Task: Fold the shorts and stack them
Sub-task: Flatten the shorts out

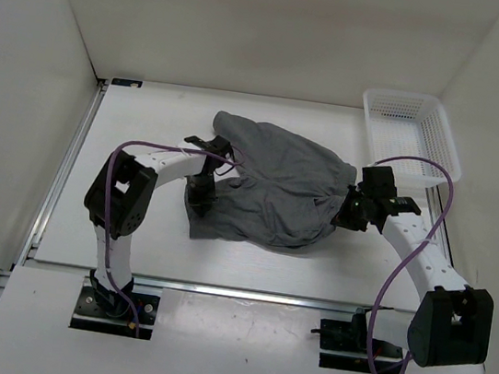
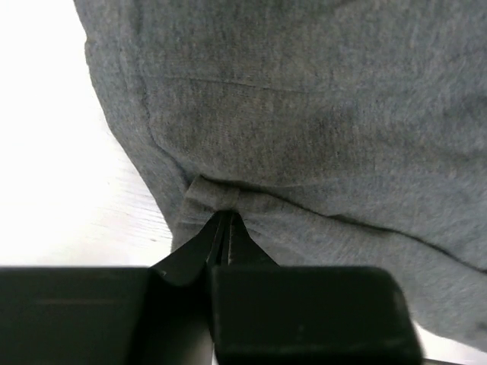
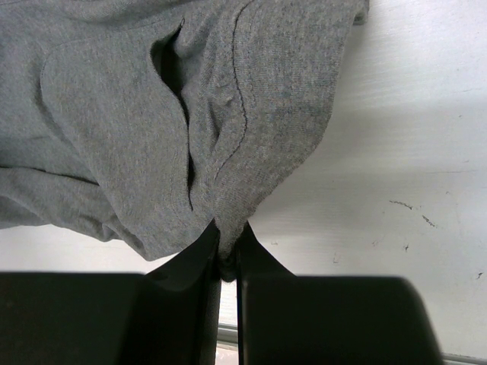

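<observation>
The shorts (image 1: 272, 190) lie crumpled on the worktop (image 1: 147, 121), near the white basket (image 1: 412, 135), with their long axis running away from it. The right pincer (image 1: 345, 216) is clamped on the edge nearest the basket, and the left pincer (image 1: 201, 191) on the edge farthest from it. Only the basket seems likely to crowd the right arm.

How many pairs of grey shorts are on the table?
1. The plain mid-grey soft fabric shorts lie crumpled mid-table, pinched by the left gripper and right gripper. None shows in the white plastic mesh basket; folds could hide another.
</observation>
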Action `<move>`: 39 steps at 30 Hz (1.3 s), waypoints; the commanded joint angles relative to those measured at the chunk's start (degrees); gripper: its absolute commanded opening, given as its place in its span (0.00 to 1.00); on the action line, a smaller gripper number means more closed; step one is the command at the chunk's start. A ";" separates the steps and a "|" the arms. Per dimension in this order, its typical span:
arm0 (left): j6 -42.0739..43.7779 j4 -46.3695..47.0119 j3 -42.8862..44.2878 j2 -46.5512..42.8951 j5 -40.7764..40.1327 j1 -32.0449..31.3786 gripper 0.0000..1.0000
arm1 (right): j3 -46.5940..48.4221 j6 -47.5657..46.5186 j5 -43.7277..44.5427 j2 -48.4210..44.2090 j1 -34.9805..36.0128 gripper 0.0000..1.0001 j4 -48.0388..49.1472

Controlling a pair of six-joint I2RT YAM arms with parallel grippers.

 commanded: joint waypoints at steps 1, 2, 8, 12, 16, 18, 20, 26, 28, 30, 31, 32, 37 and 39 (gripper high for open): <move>0.16 1.23 0.09 -1.30 -0.16 0.29 0.10 | 1.55 -1.12 -0.25 -0.97 -0.16 0.00 1.17; 0.16 1.23 0.08 -2.00 -0.94 0.30 0.10 | 1.55 -1.12 -0.25 -0.97 -0.16 0.00 1.17; 0.69 -0.62 -0.45 -8.23 -2.79 2.41 0.10 | 1.55 -1.12 -0.25 -0.97 -0.16 0.00 1.17; 1.31 0.51 -2.37 -8.86 0.19 5.21 0.36 | 2.08 -1.12 -0.25 -0.45 -0.16 0.00 1.17; 2.44 4.47 -4.67 -7.29 6.41 6.62 0.50 | 2.08 -1.12 -0.77 -0.45 -0.16 0.00 1.17; 3.14 5.62 -5.37 -5.35 8.71 6.62 0.50 | 2.08 -1.12 -0.77 -0.45 -0.16 0.00 1.17; 4.12 6.58 -6.07 -4.82 12.39 6.62 0.50 | 2.08 -1.12 -0.77 -0.45 -0.16 0.00 1.17; 4.82 7.12 -7.13 -5.34 13.73 6.62 0.43 | 2.61 -1.12 -0.77 0.08 -0.16 0.00 1.17; 5.35 7.12 -7.13 -6.13 14.43 6.62 0.42 | 2.61 -1.12 -0.77 0.08 -0.16 0.00 1.17; 5.96 7.12 -7.13 -6.13 15.04 6.62 0.38 | 2.61 -1.12 -0.77 0.69 -0.16 0.00 1.69; 5.96 7.12 -7.13 -6.13 15.05 6.62 0.36 | 2.61 -1.12 -0.77 0.70 -0.16 0.00 1.70; 6.49 7.12 -7.13 -6.13 15.57 6.62 0.33 | 2.61 -1.12 -0.77 0.70 -0.16 0.00 1.70; 6.49 7.12 -7.13 -6.13 15.58 7.15 0.10 | 3.13 -1.12 -0.77 0.70 -0.16 0.00 1.70; 6.49 6.33 -5.12 -8.06 14.27 7.15 0.10 | 3.13 -1.12 -0.77 0.70 -0.16 0.00 1.70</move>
